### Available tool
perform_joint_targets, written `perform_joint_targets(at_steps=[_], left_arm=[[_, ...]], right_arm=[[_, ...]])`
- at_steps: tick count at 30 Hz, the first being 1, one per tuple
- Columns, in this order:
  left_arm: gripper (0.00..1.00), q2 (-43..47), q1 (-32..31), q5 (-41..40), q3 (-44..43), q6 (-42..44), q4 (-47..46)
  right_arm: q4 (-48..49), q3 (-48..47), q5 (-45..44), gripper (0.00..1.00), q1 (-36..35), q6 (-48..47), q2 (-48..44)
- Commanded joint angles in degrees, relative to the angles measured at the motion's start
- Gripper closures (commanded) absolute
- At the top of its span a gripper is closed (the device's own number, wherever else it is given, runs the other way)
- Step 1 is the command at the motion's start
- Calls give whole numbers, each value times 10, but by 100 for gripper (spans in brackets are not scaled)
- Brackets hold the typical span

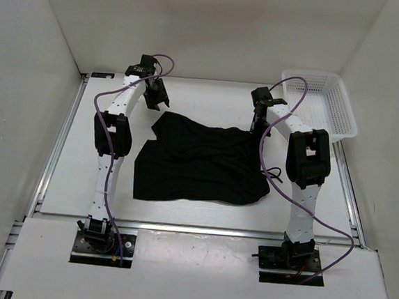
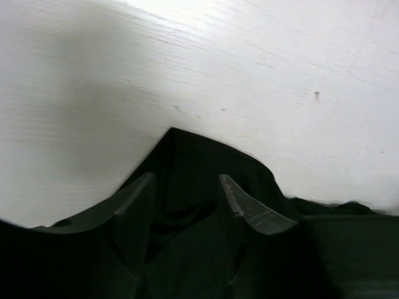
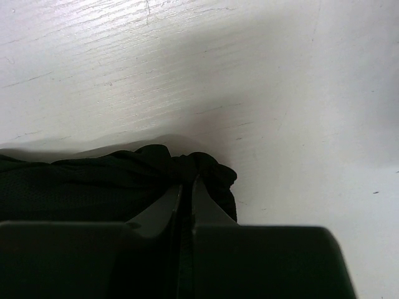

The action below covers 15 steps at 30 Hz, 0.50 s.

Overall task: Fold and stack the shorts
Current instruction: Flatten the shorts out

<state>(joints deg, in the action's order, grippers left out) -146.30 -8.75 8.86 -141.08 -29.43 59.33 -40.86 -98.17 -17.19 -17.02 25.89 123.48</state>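
The black shorts [image 1: 198, 160] lie spread and rumpled in the middle of the white table. Their thin drawstring [image 1: 275, 174] pokes out at the right edge. My left gripper [image 1: 157, 98] hovers at the far left corner of the shorts. In the left wrist view its fingers [image 2: 240, 200] stand apart, so the left gripper [image 2: 187, 184] is open, with the pointed corner of the shorts [image 2: 187, 149] lying under and between them. My right gripper [image 1: 258, 120] is at the far right corner. In the right wrist view the right gripper [image 3: 187, 182] is shut on a bunched fold of the shorts [image 3: 93, 180].
A white mesh basket [image 1: 322, 104] stands at the back right corner of the table, just beyond the right arm. White walls close in the back and both sides. Purple cables loop along both arms.
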Motion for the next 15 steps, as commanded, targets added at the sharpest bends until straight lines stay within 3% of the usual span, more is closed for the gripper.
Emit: perform_joint_targets(at_steps=[1, 7, 12, 15], left_arm=[[43, 18, -6, -16, 2, 10, 19], [43, -15, -18, -29, 2, 16, 25], [61, -27, -34, -44, -3, 21, 25], [61, -38, -39, -44, -9, 21, 25]], right_arm=[[-8, -24, 2, 100, -4, -8, -22], [-13, -24, 2, 100, -4, -3, -17], [-13, -24, 2, 100, -4, -3, -17], [-13, -24, 2, 100, -4, -3, -17]])
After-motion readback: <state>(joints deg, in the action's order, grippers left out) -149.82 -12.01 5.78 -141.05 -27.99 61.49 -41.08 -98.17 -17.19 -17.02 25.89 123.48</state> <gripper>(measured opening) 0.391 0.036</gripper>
